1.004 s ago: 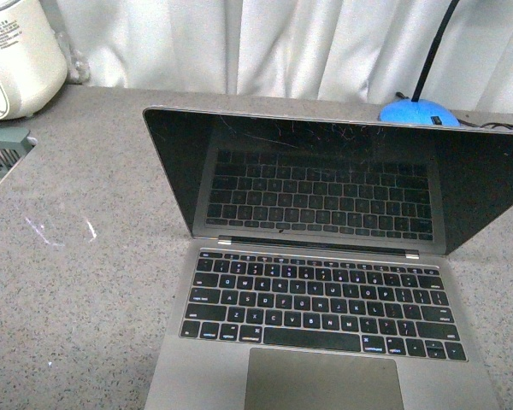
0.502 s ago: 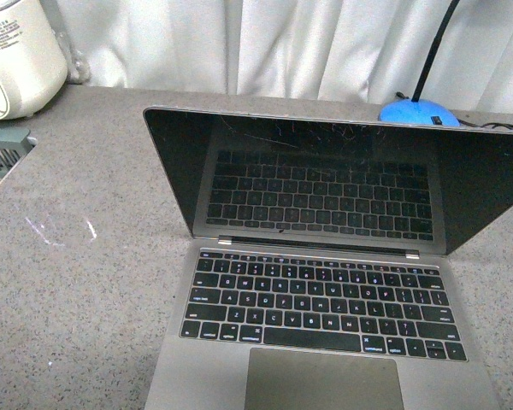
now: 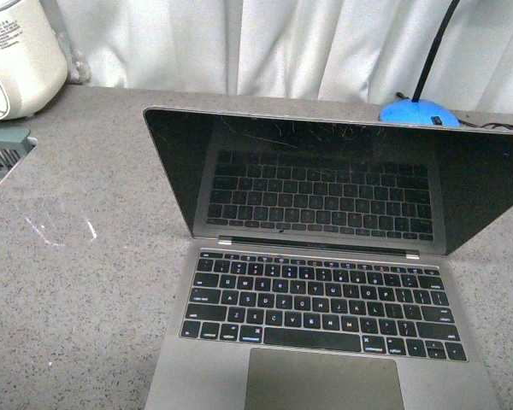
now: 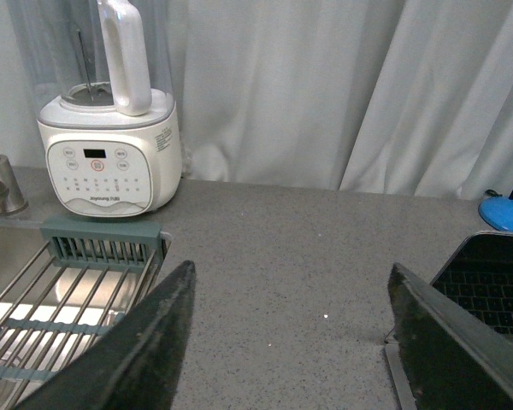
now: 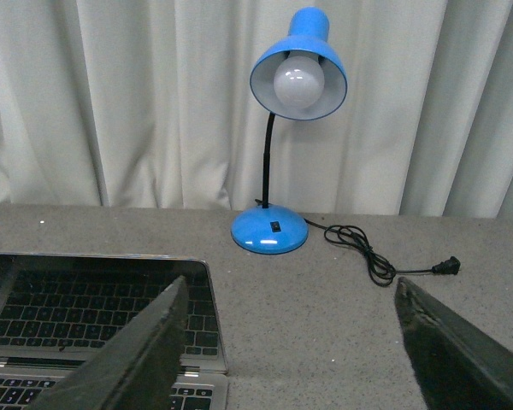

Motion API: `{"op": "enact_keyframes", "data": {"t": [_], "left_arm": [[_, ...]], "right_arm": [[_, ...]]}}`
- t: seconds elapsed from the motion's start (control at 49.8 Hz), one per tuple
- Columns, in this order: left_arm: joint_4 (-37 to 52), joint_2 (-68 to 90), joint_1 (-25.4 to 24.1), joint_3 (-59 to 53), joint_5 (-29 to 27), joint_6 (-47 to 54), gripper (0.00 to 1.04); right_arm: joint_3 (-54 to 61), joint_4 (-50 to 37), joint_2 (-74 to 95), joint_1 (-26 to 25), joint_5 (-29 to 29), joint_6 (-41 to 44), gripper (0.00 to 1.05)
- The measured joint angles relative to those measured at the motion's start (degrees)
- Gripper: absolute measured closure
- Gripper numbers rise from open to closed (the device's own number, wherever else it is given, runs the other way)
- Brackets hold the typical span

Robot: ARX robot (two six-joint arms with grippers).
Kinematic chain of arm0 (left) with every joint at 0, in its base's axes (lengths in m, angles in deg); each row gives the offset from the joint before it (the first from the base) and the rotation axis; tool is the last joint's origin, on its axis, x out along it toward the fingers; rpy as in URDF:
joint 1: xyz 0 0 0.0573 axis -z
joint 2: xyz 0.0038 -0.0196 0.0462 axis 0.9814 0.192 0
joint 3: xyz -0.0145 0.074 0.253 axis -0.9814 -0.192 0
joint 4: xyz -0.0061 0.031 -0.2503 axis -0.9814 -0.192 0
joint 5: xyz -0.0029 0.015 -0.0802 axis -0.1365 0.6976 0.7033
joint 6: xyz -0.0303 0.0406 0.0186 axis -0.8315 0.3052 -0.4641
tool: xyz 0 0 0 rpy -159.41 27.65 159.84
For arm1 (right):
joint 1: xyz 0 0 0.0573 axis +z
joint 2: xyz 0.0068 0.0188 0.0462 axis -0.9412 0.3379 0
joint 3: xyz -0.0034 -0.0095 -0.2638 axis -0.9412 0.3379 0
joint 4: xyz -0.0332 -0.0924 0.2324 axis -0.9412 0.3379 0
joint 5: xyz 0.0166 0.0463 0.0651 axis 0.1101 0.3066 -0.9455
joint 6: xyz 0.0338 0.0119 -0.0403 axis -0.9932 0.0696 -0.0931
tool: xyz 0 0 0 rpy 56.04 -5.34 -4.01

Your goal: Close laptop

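Front view: laptop (image 3: 321,295) open (lettering too small to read).

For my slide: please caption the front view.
Open grey laptop on speckled counter, blue lamp base behind; no arm in view.

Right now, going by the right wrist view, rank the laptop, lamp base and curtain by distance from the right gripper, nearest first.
1. laptop, right beside the right gripper.
2. lamp base, farther back on the counter.
3. curtain, behind the counter, farthest.
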Motion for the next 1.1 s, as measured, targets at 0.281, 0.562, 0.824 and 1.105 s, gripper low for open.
{"op": "enact_keyframes", "data": {"t": [0.281,0.562,0.824,1.105], "left_arm": [[4.04,0.28,5.35,-0.07,-14.45,-14.86,0.89],[8.31,3.52,15.41,0.02,-27.02,-36.63,1.01],[26.47,23.52,22.58,4.48,-19.28,-24.98,1.01],[33.66,51.04,19.47,14.60,-11.93,-15.21,1.01]], "right_arm": [[0.74,-13.40,-0.26,-2.32,-5.86,-1.44,0.87],[0.24,-20.87,2.01,-8.48,-11.19,-1.79,1.03],[-2.32,-21.81,18.21,-13.03,-24.87,4.48,1.03],[-13.09,-28.59,51.17,-11.56,-29.57,21.18,1.03]]}}
